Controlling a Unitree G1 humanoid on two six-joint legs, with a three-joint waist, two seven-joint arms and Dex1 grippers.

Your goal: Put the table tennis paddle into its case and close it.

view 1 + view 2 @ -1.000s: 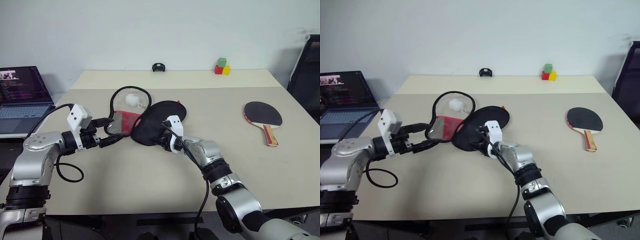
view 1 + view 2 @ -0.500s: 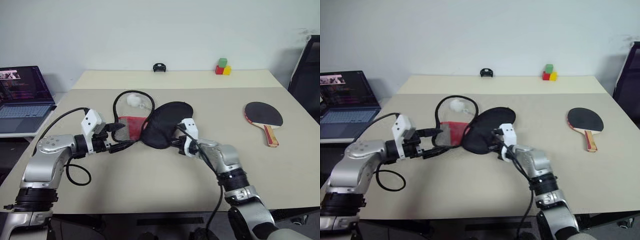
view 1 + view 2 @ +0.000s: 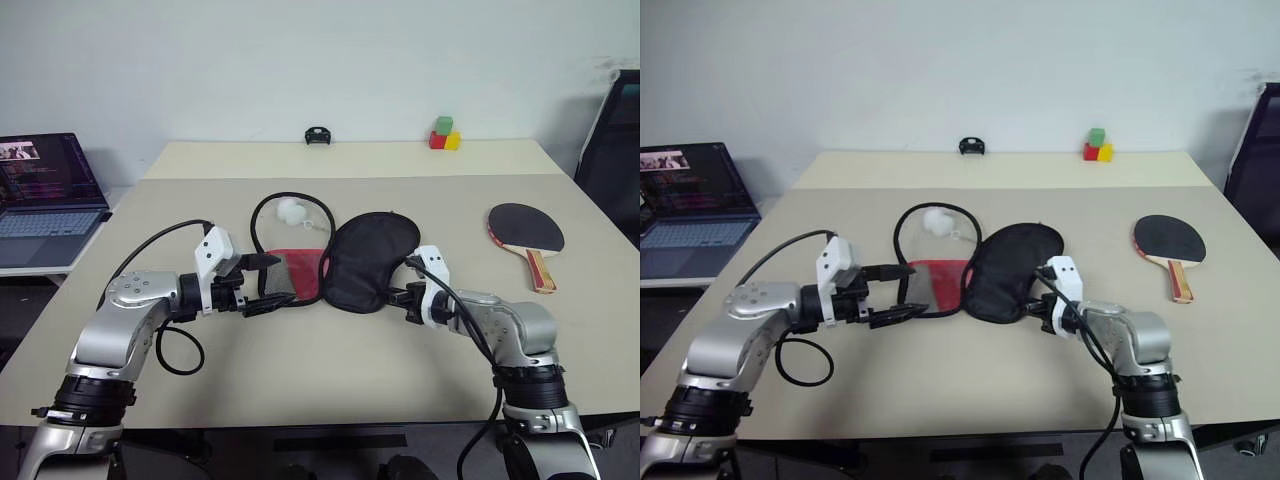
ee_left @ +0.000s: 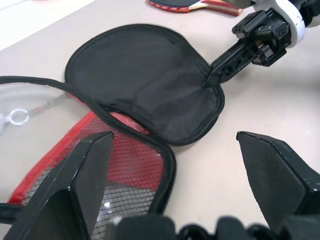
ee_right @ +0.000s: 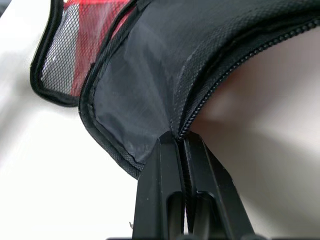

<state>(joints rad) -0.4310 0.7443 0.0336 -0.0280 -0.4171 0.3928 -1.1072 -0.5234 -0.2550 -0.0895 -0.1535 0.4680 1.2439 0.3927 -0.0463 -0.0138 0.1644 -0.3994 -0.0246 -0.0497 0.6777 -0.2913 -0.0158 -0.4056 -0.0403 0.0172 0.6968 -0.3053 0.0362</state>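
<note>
The case lies unzipped and spread flat near the middle of the table: its black flap folded out to the robot's right, its red mesh half to the left, a small white ball at the far end under the clear panel. The right gripper is pinched shut on the black flap's zipper edge — fabric visibly caught between its fingers. The left gripper stands wide apart over the mesh half, holding nothing. The table tennis paddle rests well apart, toward the table's right edge, untouched. Judged progress — case opened; inserting the paddle and zipping shut both remain.
</note>
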